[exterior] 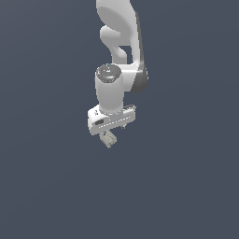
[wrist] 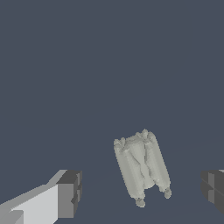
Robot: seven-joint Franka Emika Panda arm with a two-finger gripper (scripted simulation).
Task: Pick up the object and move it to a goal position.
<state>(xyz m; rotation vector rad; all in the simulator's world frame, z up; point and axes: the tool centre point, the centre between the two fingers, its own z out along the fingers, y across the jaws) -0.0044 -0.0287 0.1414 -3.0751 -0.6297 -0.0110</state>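
A simulated Franka Panda arm (exterior: 116, 56) hangs over a plain slate-grey surface (exterior: 186, 186), its white gripper (exterior: 108, 139) pointed down; in the wrist view the two dark finger pads (wrist: 70, 194) stand wide apart, open and holding nothing; between them, about midway and touching neither, lies the object (wrist: 141, 166), a small pale grey-beige blocky piece with long ridges running down its faces and small nubs at one end. In the exterior view the piece shows only as a pale sliver just below the gripper, and whether it rests on the surface or sits slightly clear of the fingertips cannot be told there. Judged from its look, the piece is light and stiff, not fragile; the grooved faces should give the pads some bite, though the ridges may let it twist if pinched off-centre. The soundest hold appears to be across the two long flanks at mid-length, clear of the nubbed end. No goal marker is visible in either view.
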